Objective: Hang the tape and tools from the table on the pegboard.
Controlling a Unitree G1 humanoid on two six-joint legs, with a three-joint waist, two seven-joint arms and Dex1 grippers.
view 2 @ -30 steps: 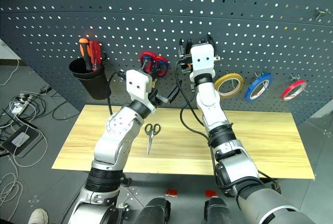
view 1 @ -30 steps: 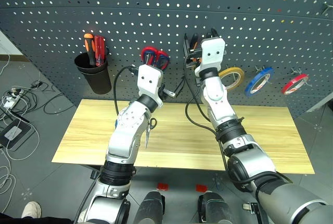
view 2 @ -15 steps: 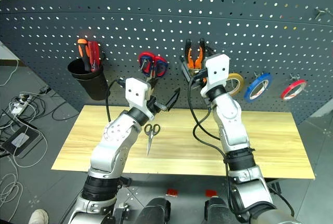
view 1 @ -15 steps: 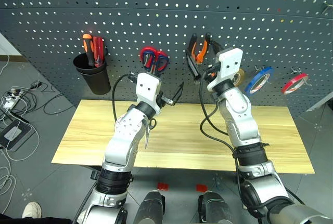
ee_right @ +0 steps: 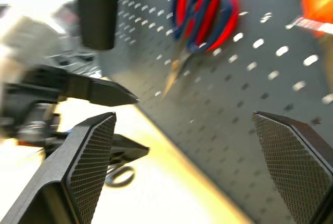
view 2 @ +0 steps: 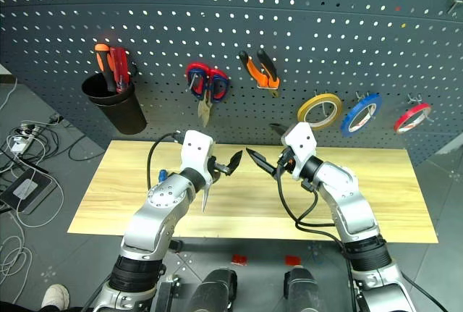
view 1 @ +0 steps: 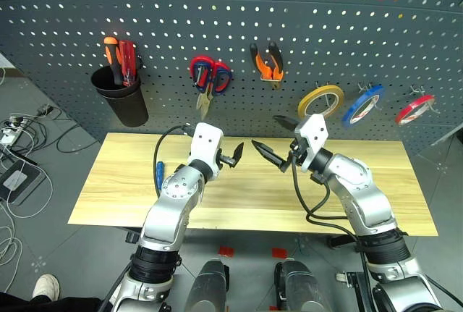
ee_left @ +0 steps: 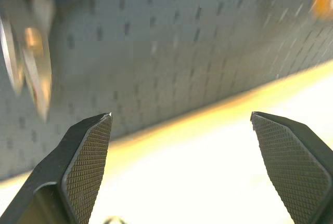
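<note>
Both grippers are open and empty; your left gripper (view 2: 230, 163) could knock the small black-handled scissors (view 2: 205, 197) beneath it off the light wood-plank table (view 2: 376, 174).

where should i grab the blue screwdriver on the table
Across the handle of the blue screwdriver, coming straight down from above: it lies flat on the table, running roughly front to back, so the fingers should probably straddle it sideways. The open left gripper is nearest.

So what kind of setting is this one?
Probably a workshop or lab tool station: a dark pegboard hung with pliers, scissors and tape rings, a plank table before it, and loose cables on the grey floor.
</note>
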